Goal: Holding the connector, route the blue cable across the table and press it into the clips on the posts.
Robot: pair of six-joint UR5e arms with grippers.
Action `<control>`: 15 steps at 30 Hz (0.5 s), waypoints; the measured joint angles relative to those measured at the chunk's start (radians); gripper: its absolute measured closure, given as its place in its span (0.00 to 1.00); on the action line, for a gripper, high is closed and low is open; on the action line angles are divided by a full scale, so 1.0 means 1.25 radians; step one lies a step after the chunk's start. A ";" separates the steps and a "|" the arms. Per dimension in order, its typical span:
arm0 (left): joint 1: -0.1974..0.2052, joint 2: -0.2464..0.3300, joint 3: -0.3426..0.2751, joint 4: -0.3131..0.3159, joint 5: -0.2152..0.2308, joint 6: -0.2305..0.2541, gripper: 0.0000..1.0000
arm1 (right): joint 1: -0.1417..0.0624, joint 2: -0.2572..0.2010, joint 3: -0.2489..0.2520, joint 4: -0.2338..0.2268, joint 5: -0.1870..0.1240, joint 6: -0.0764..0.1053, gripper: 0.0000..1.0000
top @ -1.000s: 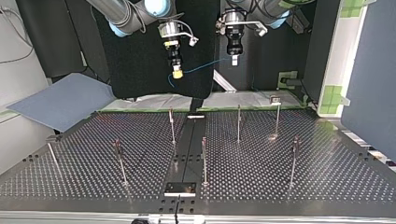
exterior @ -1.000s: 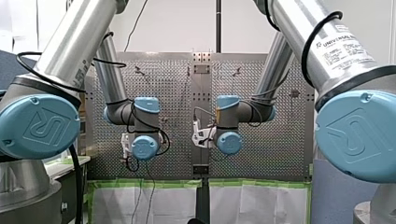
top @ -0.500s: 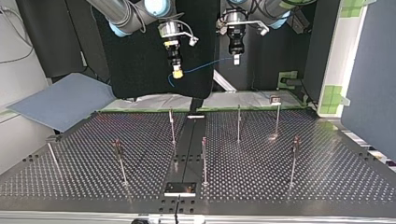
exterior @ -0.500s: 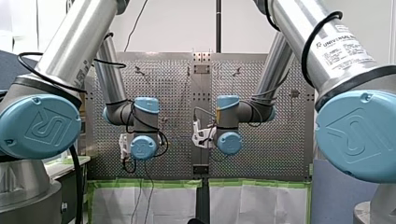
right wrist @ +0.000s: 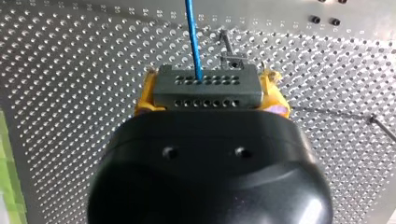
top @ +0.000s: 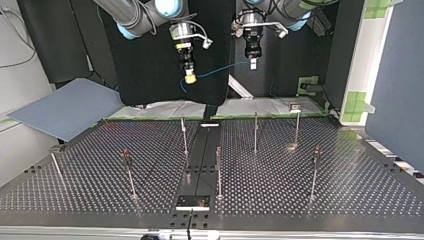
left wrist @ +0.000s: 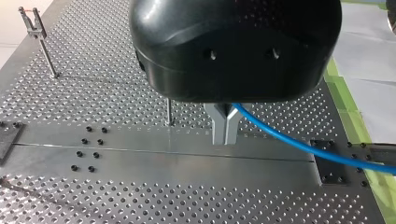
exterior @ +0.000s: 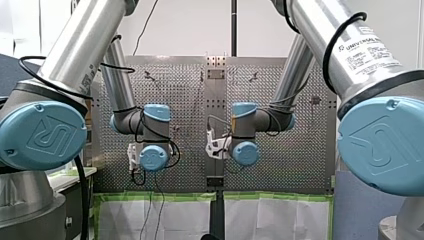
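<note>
My right tool [top: 189, 78], upper centre of the top view, is clamped on the grey connector [right wrist: 207, 86] between yellow pads [right wrist: 144, 94]. The blue cable [top: 222, 69] runs through the air to my left tool [top: 253, 64], just right of it, pinched together on it, above the counter [top: 310, 200] and its posts [top: 218, 172].

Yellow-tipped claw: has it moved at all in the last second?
No. My right gripper hangs at the same spot, just as far above the thin post below it as before.

Place: likely robotics lab | 2 UR arms [exterior: 80, 45] | perforated table [top: 325, 190] | clip posts [top: 255, 132]
</note>
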 joint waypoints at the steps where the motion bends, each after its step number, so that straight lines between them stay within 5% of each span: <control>1: 0.000 0.000 0.000 0.000 0.000 0.000 1.00 | 0.002 0.005 0.001 0.005 0.005 -0.005 1.00; 7: 0.000 0.000 0.000 0.000 0.000 0.000 1.00 | 0.006 0.035 0.004 0.042 0.025 -0.038 1.00; 15: 0.000 0.000 0.000 0.000 0.000 0.000 1.00 | 0.006 0.040 0.004 0.092 0.027 -0.046 1.00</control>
